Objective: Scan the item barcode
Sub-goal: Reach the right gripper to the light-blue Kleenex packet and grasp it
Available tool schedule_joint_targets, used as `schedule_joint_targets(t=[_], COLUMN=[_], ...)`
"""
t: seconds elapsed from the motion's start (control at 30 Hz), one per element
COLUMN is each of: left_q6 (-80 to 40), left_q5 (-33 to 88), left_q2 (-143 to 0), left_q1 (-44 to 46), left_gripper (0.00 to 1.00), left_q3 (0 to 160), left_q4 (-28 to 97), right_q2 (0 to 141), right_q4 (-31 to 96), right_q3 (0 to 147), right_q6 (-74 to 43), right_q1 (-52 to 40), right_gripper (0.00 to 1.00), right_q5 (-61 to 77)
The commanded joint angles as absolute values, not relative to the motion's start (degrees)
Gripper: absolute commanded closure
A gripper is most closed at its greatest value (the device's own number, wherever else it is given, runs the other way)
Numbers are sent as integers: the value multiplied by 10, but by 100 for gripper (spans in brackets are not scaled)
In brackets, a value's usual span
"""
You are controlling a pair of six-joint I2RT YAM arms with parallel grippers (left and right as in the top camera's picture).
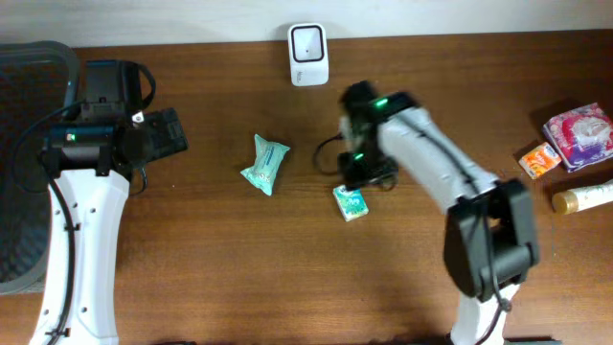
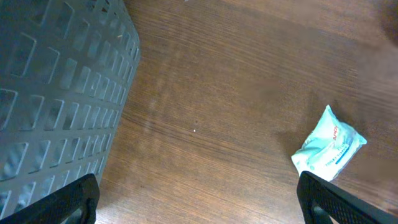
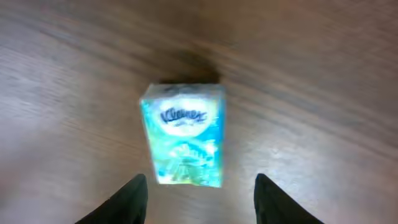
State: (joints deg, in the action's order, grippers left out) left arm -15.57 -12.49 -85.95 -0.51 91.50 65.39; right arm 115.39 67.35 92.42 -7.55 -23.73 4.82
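Observation:
A small teal Kleenex tissue pack (image 3: pixel 183 135) lies flat on the wooden table, label side up, with no barcode showing. In the overhead view the tissue pack (image 1: pixel 351 202) sits just in front of my right gripper (image 1: pixel 364 177). In the right wrist view my right gripper (image 3: pixel 202 202) hovers open just short of the pack's near end, gripping nothing. A white scanner (image 1: pixel 308 54) stands at the table's back edge. My left gripper (image 2: pixel 199 205) is wide open and empty over bare wood; in the overhead view the left gripper (image 1: pixel 161 134) is at the far left.
A light blue wipes pack (image 1: pixel 265 164) lies mid-table and also shows as the wipes pack (image 2: pixel 329 146) in the left wrist view. A grey mesh basket (image 2: pixel 56 93) stands at the left edge. At the far right lie a pink pack (image 1: pixel 579 134), an orange packet (image 1: pixel 541 159) and a tube (image 1: pixel 584 196).

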Motion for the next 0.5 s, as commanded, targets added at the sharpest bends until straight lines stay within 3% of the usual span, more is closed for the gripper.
schedule_joint_targets(t=[0.0,0.2,0.27,0.4,0.43,0.47], left_q6=[-149,-149,-149,-149,-149,-149], left_q5=[-129,-129,-129,-129,-129,-129], left_q2=[-858,-858,-858,-858,-858,-858], left_q1=[-9,-9,-9,-9,-9,-9], left_gripper=[1,1,1,1,1,1], left_q3=[918,918,918,918,918,918], left_q4=[655,655,655,655,655,655], right_q2=[1149,1149,1149,1149,1149,1149], right_q4=[646,535,515,483,484,486], right_q3=[914,814,791,767,767,767], right_q6=[-156,-190,-189,-189,-190,-190], right_q1=[-339,-398,-397,-397,-397,-397], right_gripper=[50,51,55,82,95,96], right_q5=[-121,-157,-157,-170,-170,-170])
